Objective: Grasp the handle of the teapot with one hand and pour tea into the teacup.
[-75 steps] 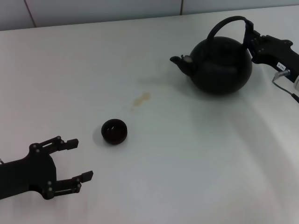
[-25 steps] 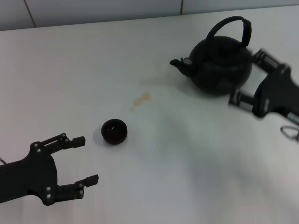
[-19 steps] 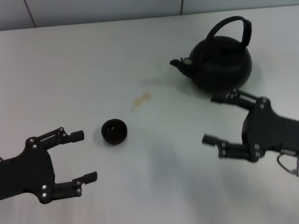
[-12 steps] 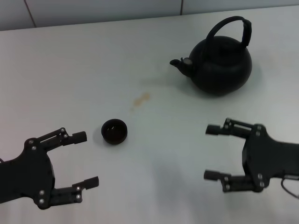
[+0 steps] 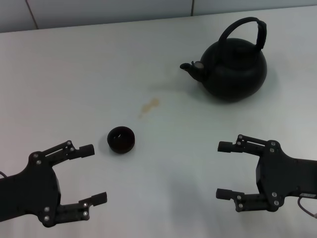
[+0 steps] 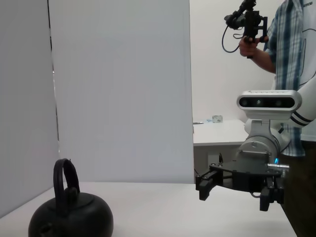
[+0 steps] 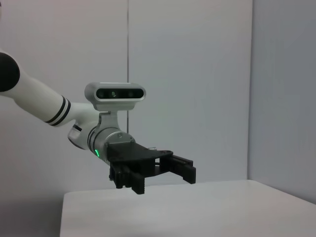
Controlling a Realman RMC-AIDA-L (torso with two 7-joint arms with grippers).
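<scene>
The matte-black teapot (image 5: pixel 233 65) stands upright at the back right of the white table, spout toward the left, its arched handle (image 5: pixel 246 20) free. It also shows in the left wrist view (image 6: pixel 71 217). The small dark teacup (image 5: pixel 121 139) sits left of centre, and I cannot tell what is inside it. My right gripper (image 5: pixel 220 170) is open and empty near the front right, well away from the teapot. My left gripper (image 5: pixel 95 173) is open and empty at the front left, just in front of the teacup. Each wrist view shows the other arm's gripper: the right gripper (image 6: pixel 234 192), the left gripper (image 7: pixel 163 180).
A pale brown tea stain (image 5: pixel 149 104) marks the table between the teapot and the teacup. White wall panels (image 5: pixel 109 10) stand behind the table's back edge. A person in a plaid shirt (image 6: pixel 291 74) holding a camera stands behind the robot.
My right gripper has let go of the teapot handle, swung away from the teapot and come down to the front right, open. My left gripper has shifted slightly. Teapot and teacup have not moved.
</scene>
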